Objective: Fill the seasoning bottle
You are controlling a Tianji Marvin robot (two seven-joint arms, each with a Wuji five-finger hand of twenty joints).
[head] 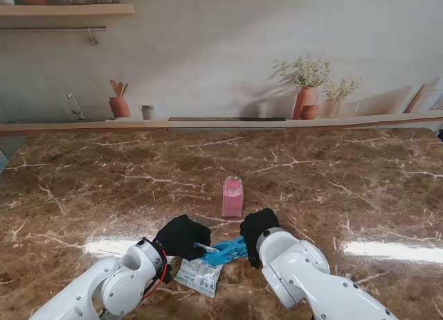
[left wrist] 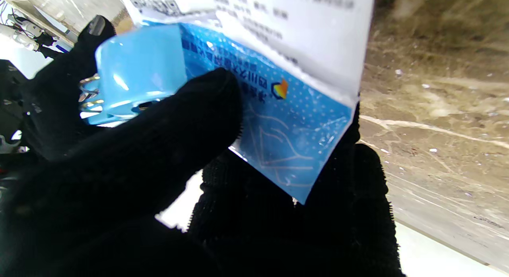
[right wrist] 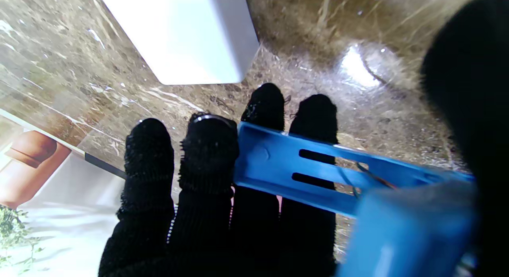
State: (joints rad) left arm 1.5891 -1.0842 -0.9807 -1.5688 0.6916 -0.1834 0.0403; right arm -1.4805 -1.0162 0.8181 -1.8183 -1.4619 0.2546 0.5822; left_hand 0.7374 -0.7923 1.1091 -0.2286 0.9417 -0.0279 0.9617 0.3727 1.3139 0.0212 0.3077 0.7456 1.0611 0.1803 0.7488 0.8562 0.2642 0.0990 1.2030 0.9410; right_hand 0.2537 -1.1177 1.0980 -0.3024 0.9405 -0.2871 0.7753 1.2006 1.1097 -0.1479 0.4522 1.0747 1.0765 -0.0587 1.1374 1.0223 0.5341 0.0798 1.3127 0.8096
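A small clear seasoning bottle (head: 232, 197) with pink contents stands upright on the marble counter (head: 332, 188), just beyond both hands. My left hand (head: 181, 235), in a black glove, is shut on a white and blue seasoning packet (head: 199, 276), which hangs towards me. The left wrist view shows its fingers (left wrist: 159, 169) pinching the packet (left wrist: 294, 141) beside a blue clip (left wrist: 135, 70) with a metal spring. My right hand (head: 259, 226) is shut on that blue clip (head: 227, 251). Its fingers (right wrist: 206, 165) and thumb hold the slotted clip arm (right wrist: 302, 169).
A ledge runs along the back wall with a utensil pot (head: 119, 107), a small cup (head: 147, 112) and potted plants (head: 306, 91). A washed-out white block (right wrist: 179, 34) shows beyond the right fingers. Bare counter lies to both sides.
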